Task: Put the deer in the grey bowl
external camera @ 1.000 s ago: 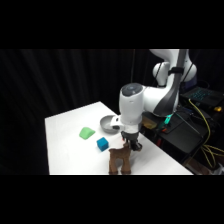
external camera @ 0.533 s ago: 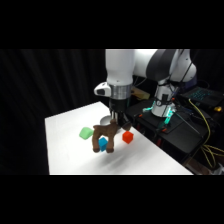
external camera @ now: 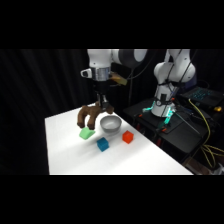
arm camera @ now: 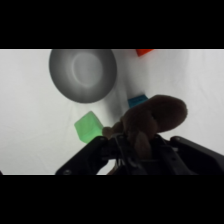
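Brown fur under my gripper (external camera: 101, 106): from the side I've got the deer (external camera: 90, 115) hanging in the air, clear of the table (external camera: 65, 150), with the fingers closed on its upper end and the body drooping down and out to the picture's left of them. Bowl (external camera: 110, 123) sits on the table just to the other side, down and to the picture's right of the gripper, its rim very near the toy's lower edge. I can't say from this angle whether the deer overlaps the rim or hangs just short of it. Green block (external camera: 86, 133) lies below the deer, blue block (external camera: 103, 144) nearer the camera, red block (external camera: 128, 137) past the bowl.

Wrist view now: the gripper (arm camera: 131, 149) is clamped on the deer (arm camera: 150, 120), part of which sticks out up and to the right from the fingers. Bowl (arm camera: 83, 75) is up and to the left of them, apart from the toy, open side up and nothing in it. Green block (arm camera: 88, 126) sits between bowl and gripper, a blue block (arm camera: 136, 101) peeks out beside the deer, and a red one (arm camera: 146, 51) is at the top edge.

My read: the toy isn't over the bowl yet. I need to carry towards the bowl far enough that the dangling body, not just the fingers, is centred before letting go.
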Available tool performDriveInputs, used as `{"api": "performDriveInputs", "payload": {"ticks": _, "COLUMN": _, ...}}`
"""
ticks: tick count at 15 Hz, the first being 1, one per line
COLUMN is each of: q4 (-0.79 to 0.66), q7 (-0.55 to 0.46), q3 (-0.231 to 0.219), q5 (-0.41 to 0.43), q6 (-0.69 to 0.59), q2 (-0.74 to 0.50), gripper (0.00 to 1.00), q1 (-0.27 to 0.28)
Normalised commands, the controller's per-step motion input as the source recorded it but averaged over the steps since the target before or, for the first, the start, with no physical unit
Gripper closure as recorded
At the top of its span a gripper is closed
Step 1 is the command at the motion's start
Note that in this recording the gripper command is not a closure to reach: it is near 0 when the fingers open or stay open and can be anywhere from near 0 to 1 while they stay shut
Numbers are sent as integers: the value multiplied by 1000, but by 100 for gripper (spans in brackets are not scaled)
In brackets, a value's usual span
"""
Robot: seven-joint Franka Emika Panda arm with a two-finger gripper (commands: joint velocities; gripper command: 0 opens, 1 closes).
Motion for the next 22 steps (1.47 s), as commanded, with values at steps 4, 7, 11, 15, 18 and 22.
{"api": "performDriveInputs", "payload": {"ticks": 4, "q4": -331, "q7": -146, "q3": -76, "q5": 80, "q6": -31, "q2": -425, "gripper": 44, "q1": -137}}
{"api": "performDriveInputs", "payload": {"ticks": 7, "q4": -375, "q7": -123, "q3": -53, "q5": 52, "q6": -2, "q2": -403, "gripper": 43, "q1": -103}}
{"api": "performDriveInputs", "payload": {"ticks": 11, "q4": -337, "q7": -170, "q3": -75, "q5": 88, "q6": 101, "q2": -213, "gripper": 43, "q1": -103}}
{"api": "performDriveInputs", "payload": {"ticks": 15, "q4": -149, "q7": -155, "q3": -33, "q5": 165, "q6": 204, "q2": 77, "gripper": 44, "q1": -37}}
{"api": "performDriveInputs", "payload": {"ticks": 18, "q4": -20, "q7": -120, "q3": 21, "q5": 144, "q6": 143, "q2": 198, "gripper": 44, "q1": 19}}
{"api": "performDriveInputs", "payload": {"ticks": 22, "q4": 17, "q7": -123, "q3": 28, "q5": 83, "q6": 62, "q2": 147, "gripper": 0, "q1": 36}}
